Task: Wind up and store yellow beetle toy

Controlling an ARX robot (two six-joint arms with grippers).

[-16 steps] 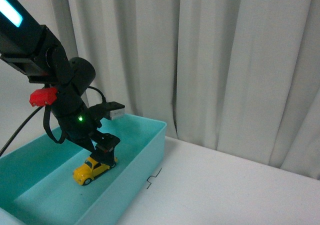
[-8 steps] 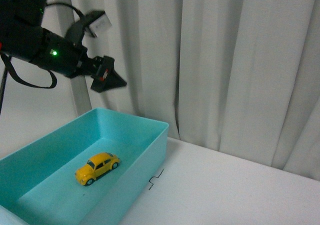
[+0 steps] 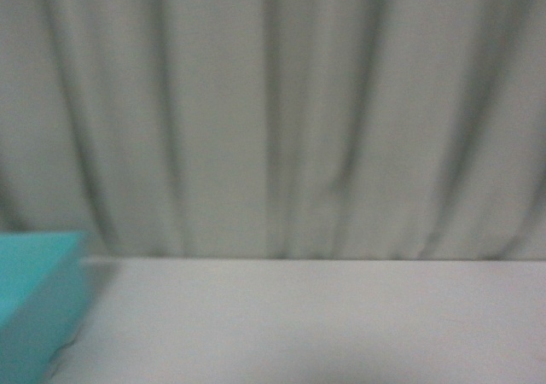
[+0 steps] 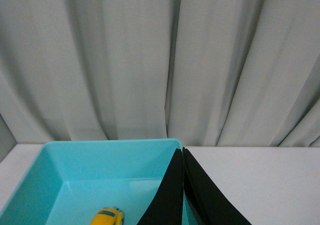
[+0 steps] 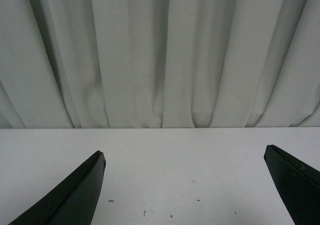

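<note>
Your front view is pretty blurry right now: mostly pale grey pleated curtain (image 3: 281, 111) across the top two thirds, the white desk (image 3: 324, 324) along the bottom, and just a corner of the turquoise plastic bin (image 3: 34, 299) poking in at the lower left of the frame. Neither arm shows there.

In the left wrist view, the small bright-yellow rounded beetle toy car (image 4: 107, 217) sits on the floor of that bin, down at the bottom edge of the frame, only partly visible. Your left gripper (image 4: 183, 195) has its two black fingers pressed together with nothing between them, sitting lower centre, just beside the toy but not touching it.

In the right wrist view your right gripper (image 5: 192, 185) is spread wide, one finger in the lower left corner and one in the lower right, empty, with bare desk and a few tiny dark specks (image 5: 145, 214) between them.
</note>
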